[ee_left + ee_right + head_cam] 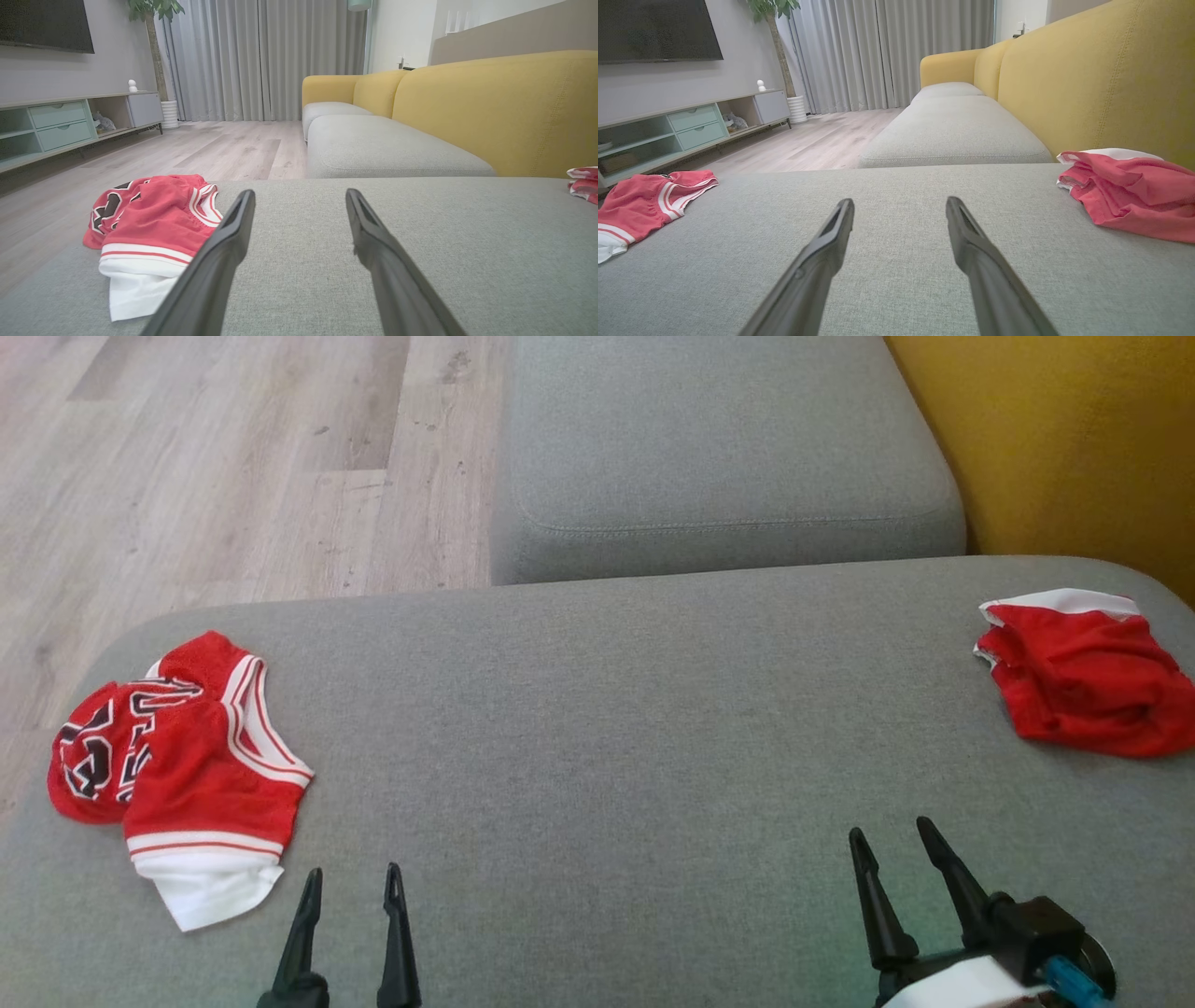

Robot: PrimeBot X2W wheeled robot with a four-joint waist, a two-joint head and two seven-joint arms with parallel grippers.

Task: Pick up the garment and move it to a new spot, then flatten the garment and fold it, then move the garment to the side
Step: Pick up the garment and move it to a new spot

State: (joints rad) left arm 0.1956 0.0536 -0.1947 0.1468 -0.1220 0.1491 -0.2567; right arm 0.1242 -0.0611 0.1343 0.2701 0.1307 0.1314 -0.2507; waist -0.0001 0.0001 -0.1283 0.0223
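Head view: our left gripper [354, 871] & right gripper [889, 828] both gape empty; crumpled red garment [187, 775] lies on the seat [607, 728] just left of the left one, long axis approx parallel to it, left arm nearer.

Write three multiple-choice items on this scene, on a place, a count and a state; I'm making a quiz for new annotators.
1. Where does the printed garment lie? A. left side of the gray cushion B. wood floor C. yellow backrest
2. How many red garments are on the cushion? A. one B. two C. three
3. How are the left gripper and right gripper? A. both open, empty B. left shut on cloth C. right shut on cloth
Answers: 1 A, it rests near the cushion's left edge; 2 B, printed one plus plain red garment at right; 3 A, both spread, holding nothing.
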